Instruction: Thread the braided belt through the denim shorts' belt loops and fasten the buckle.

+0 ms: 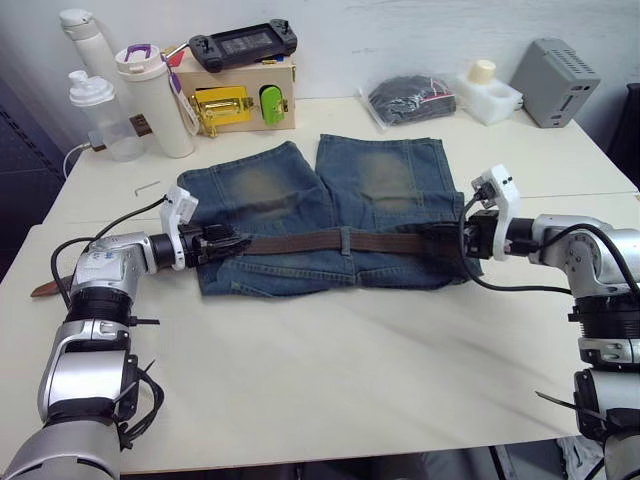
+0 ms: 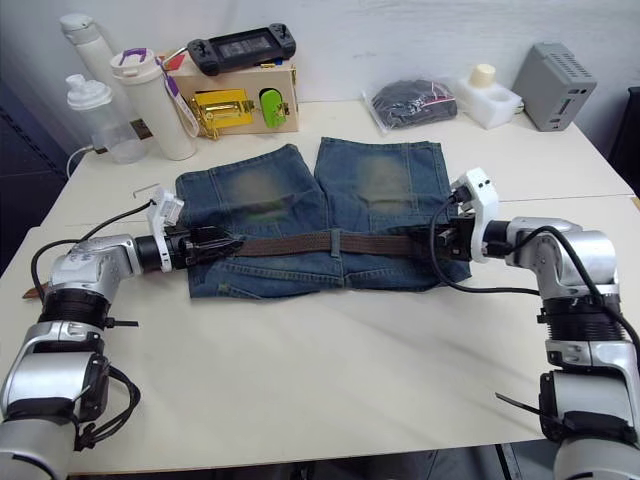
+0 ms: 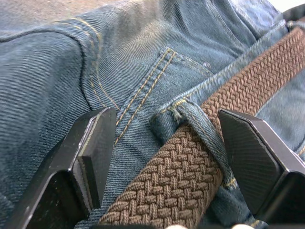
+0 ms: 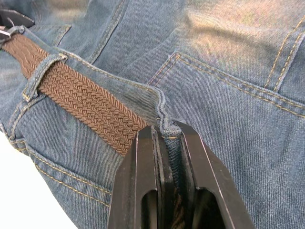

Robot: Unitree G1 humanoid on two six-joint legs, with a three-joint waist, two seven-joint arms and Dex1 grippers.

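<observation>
The denim shorts [image 1: 380,180] lie flat on the table, waistband toward me. The braided belt [image 1: 300,242] runs along the waistband and under a middle belt loop [image 1: 345,240]. My left gripper [image 1: 235,243] is open at the shorts' left edge. Its fingers [image 3: 95,143] straddle the belt [image 3: 190,167] where it passes under a loop [image 3: 200,124]. My right gripper [image 4: 164,129] is at the waistband's right end, shut on a raised denim belt loop. The belt [image 4: 81,100] runs up to its fingers. A brown strap end [image 1: 42,288] pokes out by my left forearm. The buckle is hidden.
Behind the shorts stand a wooden box with a yellow latch [image 1: 240,100], a game console [image 1: 243,42] on top, bottles [image 1: 155,100], a black bag [image 1: 410,98], white foam [image 1: 488,95] and a grey box [image 1: 555,80]. Bare tabletop [image 1: 330,370] lies in front.
</observation>
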